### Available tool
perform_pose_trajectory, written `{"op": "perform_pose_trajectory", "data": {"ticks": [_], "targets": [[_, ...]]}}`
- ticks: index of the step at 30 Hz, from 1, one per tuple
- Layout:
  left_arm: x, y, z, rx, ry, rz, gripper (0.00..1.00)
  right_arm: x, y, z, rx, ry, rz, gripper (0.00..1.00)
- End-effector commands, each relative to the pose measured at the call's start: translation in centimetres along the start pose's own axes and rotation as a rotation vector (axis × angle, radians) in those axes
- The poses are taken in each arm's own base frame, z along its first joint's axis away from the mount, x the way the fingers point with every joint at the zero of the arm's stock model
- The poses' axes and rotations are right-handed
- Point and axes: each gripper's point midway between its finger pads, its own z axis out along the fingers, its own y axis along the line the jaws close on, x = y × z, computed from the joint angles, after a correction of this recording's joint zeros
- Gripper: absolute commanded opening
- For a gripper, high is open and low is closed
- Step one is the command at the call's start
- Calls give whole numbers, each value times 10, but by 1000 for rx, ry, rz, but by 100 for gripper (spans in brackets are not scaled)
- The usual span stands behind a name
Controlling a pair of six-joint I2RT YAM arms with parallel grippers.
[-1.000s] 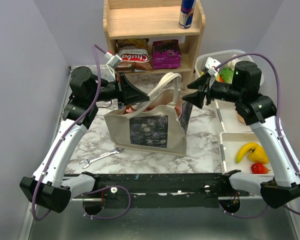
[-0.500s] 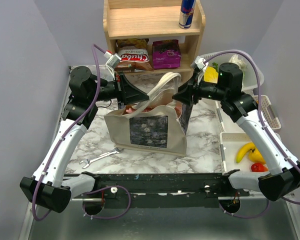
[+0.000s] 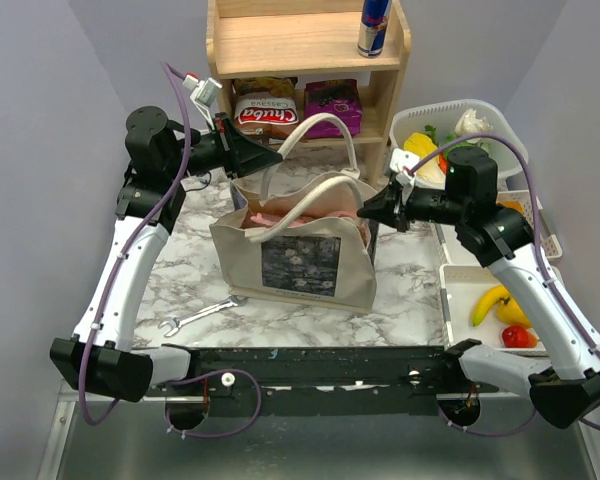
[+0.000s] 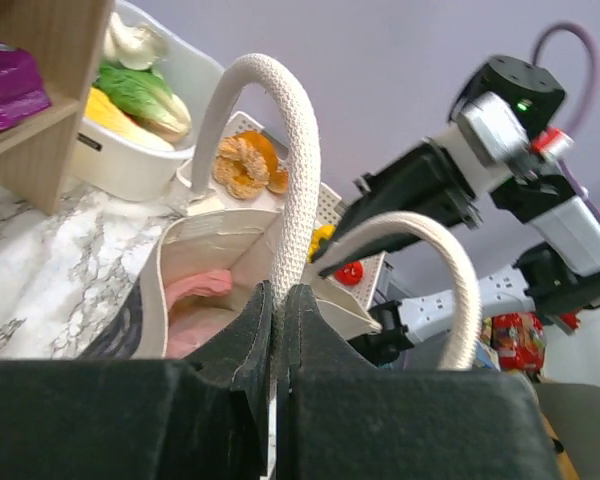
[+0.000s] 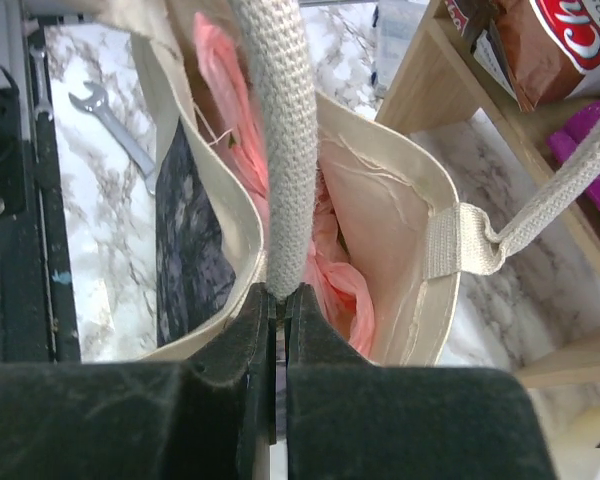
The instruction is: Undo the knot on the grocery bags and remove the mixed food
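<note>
The beige canvas tote point(image 3: 300, 255) stands upright in the middle of the marble table point(image 3: 410, 270) in the overhead view, its dark printed panel facing the bottom of the frame. The left gripper point(image 3: 272, 158), at upper left of the tote, has its jaws pressed together on the raised rope handle point(image 3: 320, 120), which arches high above the bag's mouth; its wrist view shows that rope pinched between the black fingers point(image 4: 245, 335). The right gripper point(image 3: 365, 212), at the tote's right edge, is clamped on the second rope handle point(image 5: 280, 150), which runs straight up the frame from its closed fingertips in its own wrist view. With the two handles held apart, the tote's mouth gapes, and the crumpled pink bag point(image 5: 330, 260) lies inside it, filling the bottom. The knot cannot be made out among the pink folds. A banana point(image 3: 492, 300) and a yellow pepper point(image 3: 518, 337) lie in the white tray point(image 3: 460, 285) at lower right, well apart from the tote. Behind the right arm, a white basket point(image 3: 450, 110) at upper right holds more produce. A wrench point(image 3: 200, 315) lies on the marble at lower left, near the tote. At the top, the wooden shelf point(image 3: 310, 45) carries a drink can point(image 3: 373, 25) and a chip bag point(image 3: 265, 112).
</note>
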Motion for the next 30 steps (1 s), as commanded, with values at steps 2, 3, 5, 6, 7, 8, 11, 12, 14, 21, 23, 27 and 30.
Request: {"op": "perform_pose_trajectory", "data": {"ticks": [2,3,5,6,7,8,11,12,14,21,23,27,30], "targets": [[-8,42,1,-183,-42,-31,0,26,27,-16,-100,80,-152,1],[-6,54,-2,-245,-37,-29,3,27,30,-19,-109,81,-189,1],[-4,75,-9,-363,-21,-19,12,27,36,-24,-128,80,-267,1],[-5,82,-13,-406,-15,1,19,26,39,-27,-141,78,-303,1],[-5,86,-18,-441,-6,19,37,26,43,-31,-154,79,-342,3],[-7,88,-22,-470,2,64,51,24,47,-34,-167,71,-380,12],[-14,83,-40,-530,6,252,76,21,60,-47,-201,59,-468,30],[-13,79,-45,-534,6,308,80,20,63,-51,-209,61,-502,39],[-9,67,-52,-500,38,442,84,26,68,-60,-221,96,-528,57],[48,11,-55,-146,264,689,88,-2,23,-64,30,150,-355,73],[71,6,-51,-100,341,732,88,-16,3,-58,106,149,-254,73],[115,15,-41,-73,487,832,88,-42,-25,-39,177,106,-62,74],[139,30,-36,-89,563,902,88,-43,-47,-22,227,95,5,74]]}}
